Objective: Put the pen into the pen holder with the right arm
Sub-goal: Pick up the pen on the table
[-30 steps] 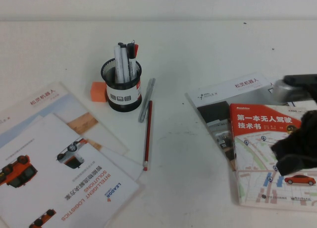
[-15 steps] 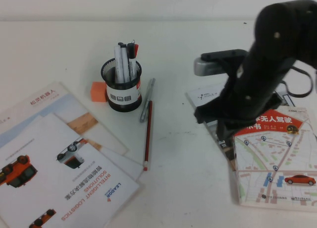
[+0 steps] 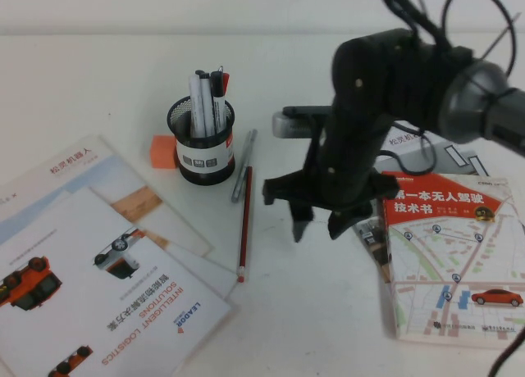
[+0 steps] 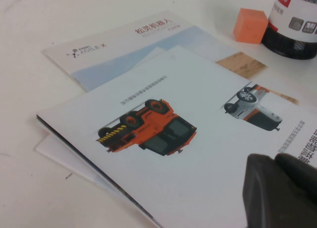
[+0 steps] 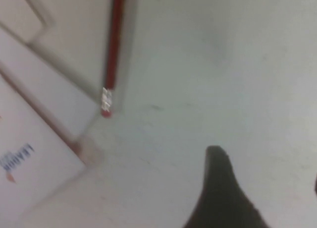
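Note:
The pen (image 3: 244, 221) is a thin dark red stick lying flat on the white table, pale end toward me. It also shows in the right wrist view (image 5: 115, 44). The pen holder (image 3: 202, 143) is a black mesh cup with a white label, standing upright behind the pen with several markers in it; its base shows in the left wrist view (image 4: 294, 25). My right gripper (image 3: 318, 229) is open and empty, pointing down at bare table just right of the pen (image 5: 267, 188). My left gripper (image 4: 275, 161) is above the brochures and is out of the high view.
A silver-grey pen (image 3: 243, 165) lies beside the holder, touching the red pen's far end. An orange cube (image 3: 163, 152) sits left of the holder. Brochures (image 3: 98, 270) cover the left front. A red-and-white book (image 3: 451, 254) lies on the right.
My right arm has swung in from the right edge across the book toward the left. Its open gripper now hangs close to the right of the pen. The pen has not moved.

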Controlling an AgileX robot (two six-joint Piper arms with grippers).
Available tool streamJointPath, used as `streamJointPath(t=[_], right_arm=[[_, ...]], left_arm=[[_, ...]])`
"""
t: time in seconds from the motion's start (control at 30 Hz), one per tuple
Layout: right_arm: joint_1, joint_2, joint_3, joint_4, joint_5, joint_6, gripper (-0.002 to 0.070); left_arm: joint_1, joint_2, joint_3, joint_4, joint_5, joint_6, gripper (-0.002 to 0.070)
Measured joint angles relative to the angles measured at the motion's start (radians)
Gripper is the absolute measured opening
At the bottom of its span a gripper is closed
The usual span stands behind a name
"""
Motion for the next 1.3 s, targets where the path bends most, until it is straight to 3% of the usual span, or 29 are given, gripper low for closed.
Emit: streamJointPath(t=[0.2,0.9,1.3], right_arm=[[0.041,0.090,-0.120,-0.002,0.000,0.094,0.0385],[0.112,0.344,-0.424,-0.069,0.004,0.139,0.0389],[0.112,0.380,-0.437,-0.084,0.007,0.139,0.0260]], left_arm=[[0.000,0.000,0.000,0.000,0.000,0.000,-0.0003],[0.000,0.000,0.000,0.000,0.000,0.000,-0.0003],[0.000,0.000,0.000,0.000,0.000,0.000,-0.0002]])
